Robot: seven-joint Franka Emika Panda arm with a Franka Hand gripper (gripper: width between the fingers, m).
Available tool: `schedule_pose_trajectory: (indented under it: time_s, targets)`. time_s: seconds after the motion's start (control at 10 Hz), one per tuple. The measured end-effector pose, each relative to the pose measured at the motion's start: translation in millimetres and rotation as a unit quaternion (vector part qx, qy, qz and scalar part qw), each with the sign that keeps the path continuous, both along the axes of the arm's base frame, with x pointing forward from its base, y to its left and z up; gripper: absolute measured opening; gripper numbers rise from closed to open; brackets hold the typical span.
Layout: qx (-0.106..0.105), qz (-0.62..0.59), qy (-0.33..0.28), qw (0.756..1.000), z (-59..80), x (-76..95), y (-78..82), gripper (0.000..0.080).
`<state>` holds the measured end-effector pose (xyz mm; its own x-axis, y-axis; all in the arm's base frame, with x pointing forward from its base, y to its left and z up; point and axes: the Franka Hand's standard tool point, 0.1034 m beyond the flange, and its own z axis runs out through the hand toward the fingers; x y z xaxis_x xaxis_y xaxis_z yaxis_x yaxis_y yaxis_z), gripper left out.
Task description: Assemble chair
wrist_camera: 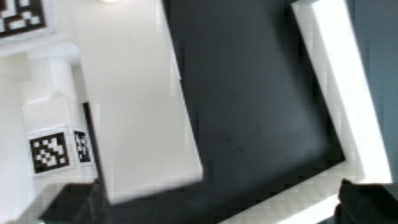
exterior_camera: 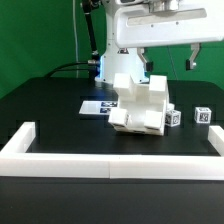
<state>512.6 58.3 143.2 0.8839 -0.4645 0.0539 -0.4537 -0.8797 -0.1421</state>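
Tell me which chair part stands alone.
The small tagged block at the exterior view's right; the other parts are clustered together.

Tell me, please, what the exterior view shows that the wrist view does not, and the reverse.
Only the exterior view: the whole part-built chair, the marker board beside it and a loose tagged block. Only the wrist view: a close look at tags on a chair part. Both: white chair parts, the black table, and the open tool above the chair, holding nothing.
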Motion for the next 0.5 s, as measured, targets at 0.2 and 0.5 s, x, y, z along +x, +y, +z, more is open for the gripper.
schedule_pose_trajectory:
  time_s: [0.2, 0.5]
  targets:
    - [0.011, -0.033, 0.001, 0.999, 14.6, -3.6, 30.4, 0.0649]
    - [0.003, -0.027, 0.01, 1.0, 2.7, -6.6, 43.2, 0.0649]
